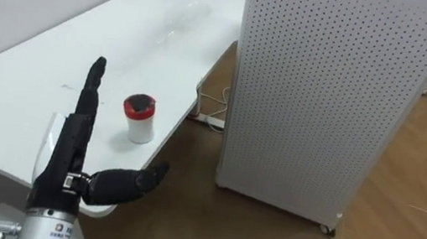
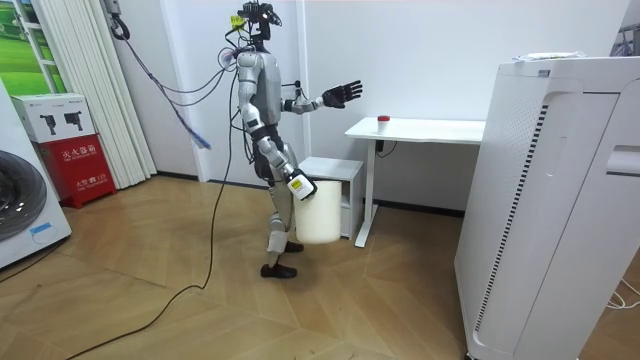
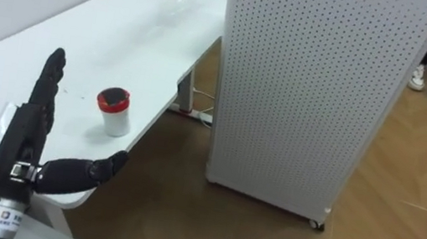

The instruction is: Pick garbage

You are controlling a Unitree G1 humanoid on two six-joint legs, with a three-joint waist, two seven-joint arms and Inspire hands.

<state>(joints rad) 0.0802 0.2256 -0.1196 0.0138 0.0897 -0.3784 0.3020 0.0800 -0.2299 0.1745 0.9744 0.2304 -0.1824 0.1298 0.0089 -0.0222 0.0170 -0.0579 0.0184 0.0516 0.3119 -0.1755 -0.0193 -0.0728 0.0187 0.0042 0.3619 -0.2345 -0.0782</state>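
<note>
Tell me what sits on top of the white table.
A white cup with a red rim and dark contents stands near the table's edge. The open left robot hand hides a patch of tabletop, so that spot cannot be checked.

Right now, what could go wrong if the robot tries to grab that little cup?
The cup stands near the table's edge, so a clumsy nudge from the open left hand might knock it to the floor. The robot stands back from the table; as it steps closer, the white bin at its right hand might bump the low cabinet.
</note>
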